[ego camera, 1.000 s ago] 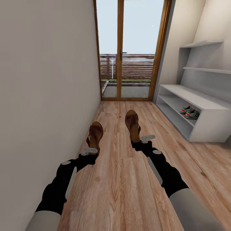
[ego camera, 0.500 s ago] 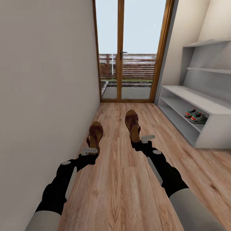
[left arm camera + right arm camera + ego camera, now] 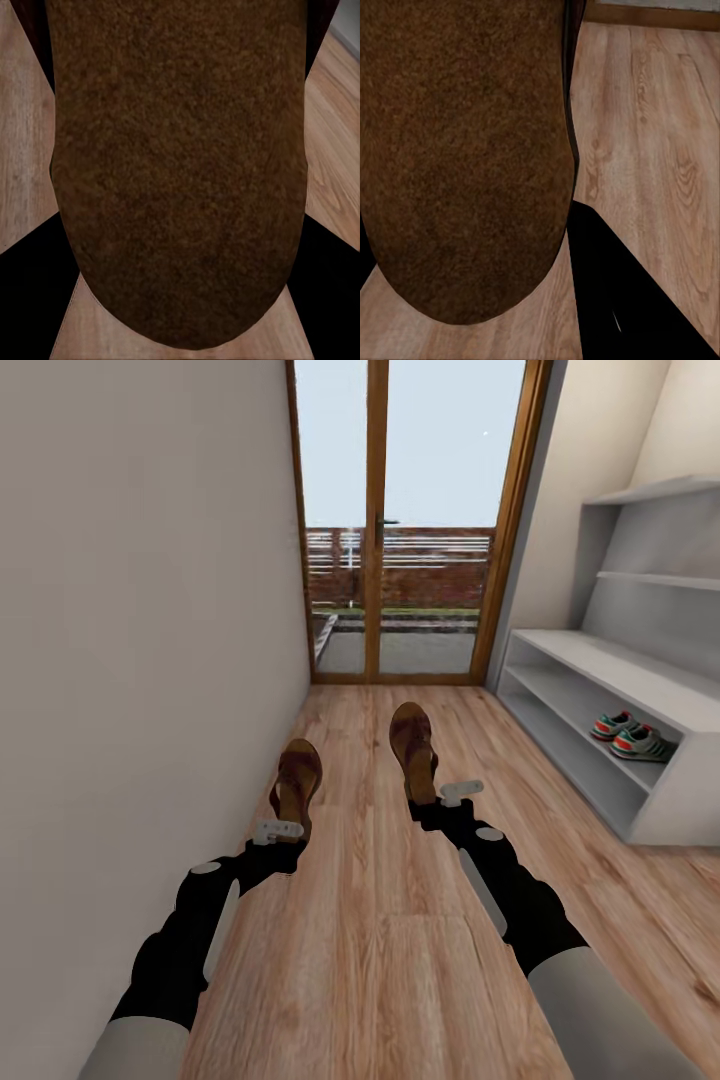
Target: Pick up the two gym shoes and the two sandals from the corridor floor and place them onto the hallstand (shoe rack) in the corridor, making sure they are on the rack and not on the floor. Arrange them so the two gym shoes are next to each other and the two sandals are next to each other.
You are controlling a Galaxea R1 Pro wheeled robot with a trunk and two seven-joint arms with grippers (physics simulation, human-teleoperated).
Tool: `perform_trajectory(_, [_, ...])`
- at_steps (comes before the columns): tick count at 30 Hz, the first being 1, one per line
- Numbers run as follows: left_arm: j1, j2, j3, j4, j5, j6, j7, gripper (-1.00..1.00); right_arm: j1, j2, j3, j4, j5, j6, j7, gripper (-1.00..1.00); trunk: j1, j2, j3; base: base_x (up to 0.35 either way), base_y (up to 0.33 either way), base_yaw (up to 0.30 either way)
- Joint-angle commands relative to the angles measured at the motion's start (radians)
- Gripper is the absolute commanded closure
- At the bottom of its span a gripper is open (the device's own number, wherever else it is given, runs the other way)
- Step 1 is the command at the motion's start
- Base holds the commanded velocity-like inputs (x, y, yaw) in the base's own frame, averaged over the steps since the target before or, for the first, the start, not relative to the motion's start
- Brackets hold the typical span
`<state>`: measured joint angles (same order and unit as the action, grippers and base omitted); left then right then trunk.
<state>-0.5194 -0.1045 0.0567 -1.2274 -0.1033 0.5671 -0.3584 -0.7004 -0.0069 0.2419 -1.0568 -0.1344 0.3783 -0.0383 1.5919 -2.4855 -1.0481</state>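
sandal (image 3: 465, 150): we see its brown grainy sole close up, between our fingers, rounded end nearest the camera | finger (image 3: 615, 300): a black wedge just beside the sandal's edge, another dark sliver on its far side | floor (image 3: 652, 112): wood planks beyond the sandal

Your left arm (image 3: 190, 940) and right arm (image 3: 515, 895) look alike: pale grey upper sleeves, black segmented forearms with grey oval caps and a long grey side strip, light grey wrist brackets.
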Motion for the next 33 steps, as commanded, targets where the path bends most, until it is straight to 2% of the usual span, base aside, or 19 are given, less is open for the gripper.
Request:
perform_trajectory(1, [-0.001,-0.001,0.004,-0.001,-0.009,0.004,-0.01,1.0,-0.001,-0.001,0.002,-0.002,-0.013,0.005,-0.006,1.0,0.0,0.0,-0.001,0.345,0.0,0.0])
perform_trajectory(21, [-0.001,-0.003,0.003,-0.001,-0.009,0.004,-0.01,1.0,-0.001,-0.001,0.002,-0.002,-0.013,0.005,-0.006,1.0,0.0,0.0,-0.001,0.345,0.0,0.0])
perform_trajectory(33, [-0.001,-0.008,0.003,-0.001,-0.009,0.004,-0.01,1.0,-0.001,-0.001,0.002,0.0,-0.011,0.005,-0.006,1.0,0.0,0.0,-0.001,0.345,0.0,-0.074])
